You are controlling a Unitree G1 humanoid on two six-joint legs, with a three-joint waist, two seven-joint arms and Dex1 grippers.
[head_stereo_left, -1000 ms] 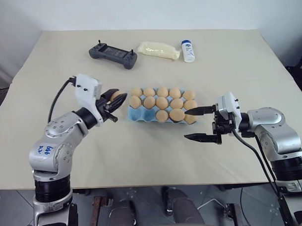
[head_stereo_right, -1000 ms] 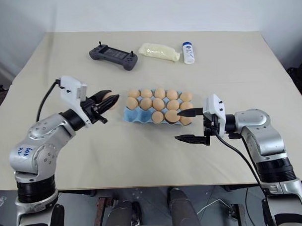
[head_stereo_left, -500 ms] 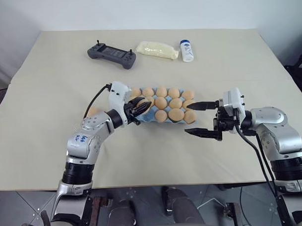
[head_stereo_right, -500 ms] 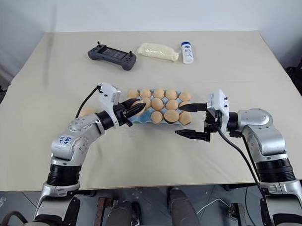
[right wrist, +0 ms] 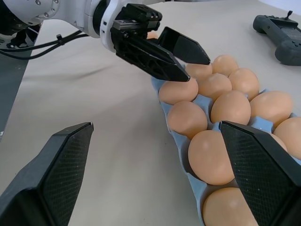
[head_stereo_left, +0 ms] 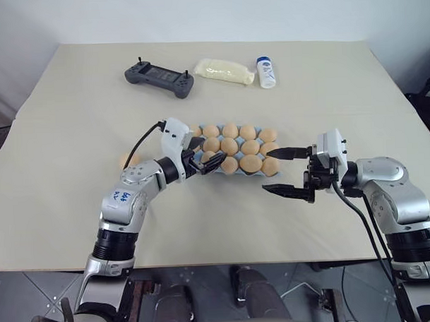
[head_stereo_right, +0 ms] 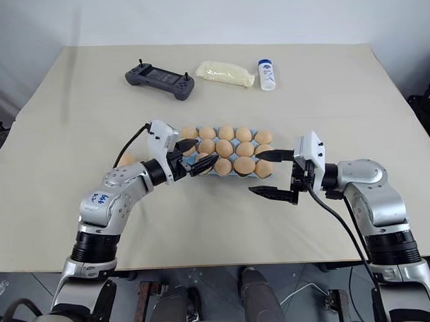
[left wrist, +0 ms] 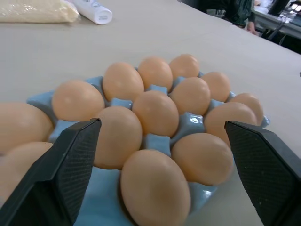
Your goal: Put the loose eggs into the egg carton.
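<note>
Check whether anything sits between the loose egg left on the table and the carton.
The left arm and its cable lie between the loose egg and the egg carton. No other object is in that gap.

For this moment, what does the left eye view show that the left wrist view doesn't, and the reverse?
The left eye view adds the dark gamepad at the far side of the table and one loose egg lying beside the left arm. The left wrist view adds dark clutter beyond the table edge, which I cannot identify. Both share the egg carton with its seated eggs, the open left claw over its near end, the pale packet and the white bottle.
</note>
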